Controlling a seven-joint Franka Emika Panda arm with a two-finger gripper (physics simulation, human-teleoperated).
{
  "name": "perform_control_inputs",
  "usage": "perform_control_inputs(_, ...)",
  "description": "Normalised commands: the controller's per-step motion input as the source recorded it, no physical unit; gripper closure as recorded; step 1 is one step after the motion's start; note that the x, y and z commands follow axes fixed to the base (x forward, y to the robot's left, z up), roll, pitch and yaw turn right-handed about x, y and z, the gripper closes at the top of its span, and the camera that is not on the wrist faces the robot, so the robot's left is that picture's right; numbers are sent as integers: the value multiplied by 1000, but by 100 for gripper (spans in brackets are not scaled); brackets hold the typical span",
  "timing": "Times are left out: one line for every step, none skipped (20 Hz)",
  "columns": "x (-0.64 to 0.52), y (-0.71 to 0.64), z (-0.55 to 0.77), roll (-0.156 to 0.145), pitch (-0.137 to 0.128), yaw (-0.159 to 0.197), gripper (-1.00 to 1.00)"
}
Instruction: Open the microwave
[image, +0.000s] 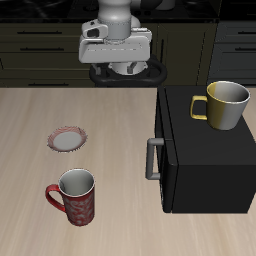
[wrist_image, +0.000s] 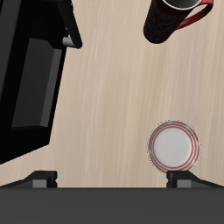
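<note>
Microwave (image: 205, 150) door seemingly closed, claw (image: 126, 70) well behind it.

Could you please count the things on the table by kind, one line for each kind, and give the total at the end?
Mugs: 2, a red patterned mug standing on the table and a yellow mug standing on top of the microwave.
Plates: 1, a small round white plate with a red rim.
Microwaves: 1, the large matte black microwave with a grey bar handle.
Total: 4
</note>
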Motion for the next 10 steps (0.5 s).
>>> perform_control_inputs(572, 222, 39, 111, -21, 192, -100)
perform_control_inputs(444, -86, 1, -85, 71, 65, -100)
perform_control_inputs(39, -74, 15, 0, 0, 0, -100)
perform_control_inputs(285, 27, 17, -6, -36, 38, -100)
perform_control_inputs(439, 146, -62, 90, 53, 165, -100)
perform_control_inputs(318, -39, 37, -55, 5, 57, -100)
perform_control_inputs(355, 96, -9, -28, 35, 29, -100)
perform_control_inputs(311, 203, 2, 17, -26, 154, -100)
perform_control_inputs(426, -39, 70, -97, 6, -2, -100)
perform_control_inputs(236, 226, 35, 73, -38, 92, -100)
